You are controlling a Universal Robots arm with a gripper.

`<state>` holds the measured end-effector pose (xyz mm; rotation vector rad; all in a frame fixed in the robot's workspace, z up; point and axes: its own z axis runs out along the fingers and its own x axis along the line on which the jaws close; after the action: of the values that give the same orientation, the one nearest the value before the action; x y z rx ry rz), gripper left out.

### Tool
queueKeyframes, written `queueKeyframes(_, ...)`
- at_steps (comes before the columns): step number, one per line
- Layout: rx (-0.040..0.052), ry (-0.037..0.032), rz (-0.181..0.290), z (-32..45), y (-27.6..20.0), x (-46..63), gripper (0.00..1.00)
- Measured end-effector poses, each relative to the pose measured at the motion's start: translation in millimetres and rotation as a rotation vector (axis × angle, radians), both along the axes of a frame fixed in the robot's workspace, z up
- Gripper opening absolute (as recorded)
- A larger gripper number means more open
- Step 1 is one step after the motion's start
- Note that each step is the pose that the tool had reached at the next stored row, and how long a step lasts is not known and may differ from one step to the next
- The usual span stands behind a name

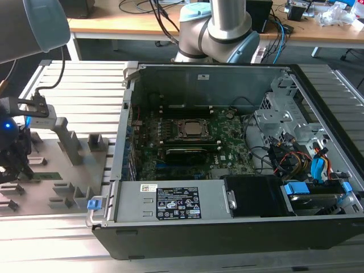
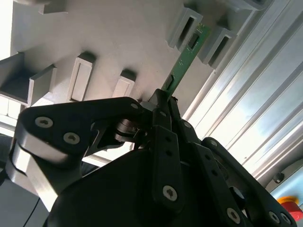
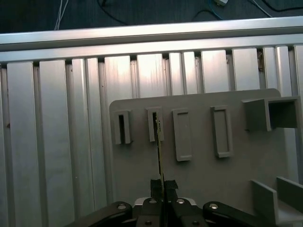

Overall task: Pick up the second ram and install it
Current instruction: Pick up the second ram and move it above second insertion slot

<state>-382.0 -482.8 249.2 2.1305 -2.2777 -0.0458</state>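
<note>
My gripper (image 2: pixel 163 101) is shut on the second ram (image 2: pixel 187 54), a thin green circuit-board stick. The stick reaches out from between my fingertips over the grey plastic tray (image 2: pixel 118 38). Its far end lies near two of the tray's slotted blocks. In the first wrist view the second ram (image 3: pixel 159 151) is seen edge-on, running from the gripper (image 3: pixel 161 185) to a slotted block (image 3: pixel 155 124). In the exterior view the gripper (image 1: pixel 20 168) is low over the tray (image 1: pixel 79 170) at the far left, outside the computer case, with the second ram (image 1: pixel 48 176) beside it.
The open computer case (image 1: pixel 239 227) fills the exterior view's middle and right, with the green motherboard (image 1: pixel 227 148) and square CPU socket (image 1: pixel 193 129) inside. Cables and drive bays (image 1: pixel 307 165) crowd its right side. Ribbed aluminium table (image 3: pixel 57 142) surrounds the tray. The arm's base (image 1: pixel 219 28) stands behind the case.
</note>
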Motion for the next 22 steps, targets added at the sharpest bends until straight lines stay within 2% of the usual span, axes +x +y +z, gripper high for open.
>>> queueKeyframes(5, 0.0000, 0.0000, 0.000, 7.2, 0.0, 0.0, 0.14)
queueKeyframes(22, 0.0000, -0.0001, 0.000, 23.1, 0.0, 0.0, 0.14)
